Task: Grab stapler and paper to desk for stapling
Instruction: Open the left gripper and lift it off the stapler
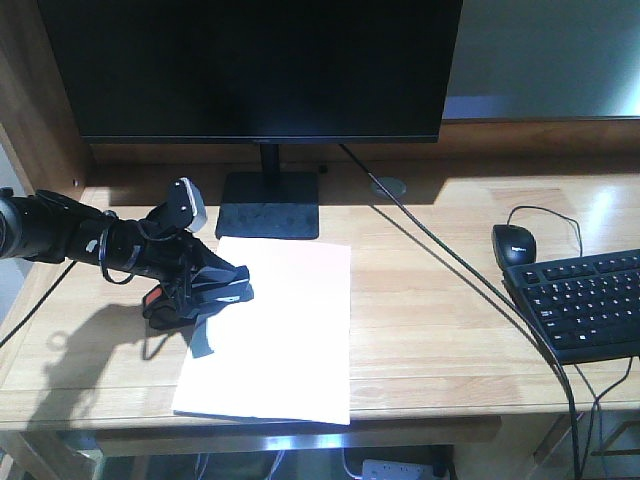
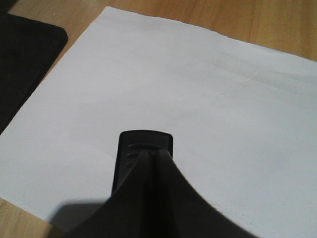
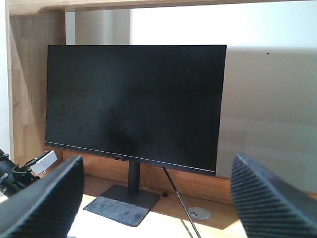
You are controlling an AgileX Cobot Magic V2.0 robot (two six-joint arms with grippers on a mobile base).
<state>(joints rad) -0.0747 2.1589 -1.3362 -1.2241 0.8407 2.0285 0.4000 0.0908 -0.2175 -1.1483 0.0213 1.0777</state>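
The left claw (image 1: 215, 290) rests shut on top of the black stapler (image 1: 185, 298) over the left edge of the white paper (image 1: 285, 340), which lies on the table (image 1: 440, 310) near the monitor stand (image 1: 268, 204). The right claw (image 3: 158, 198) stands wide apart.

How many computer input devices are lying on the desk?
2. A black mouse at the right side, and a black keyboard just in front of it, cut off by the image edge. Others may lie outside view.
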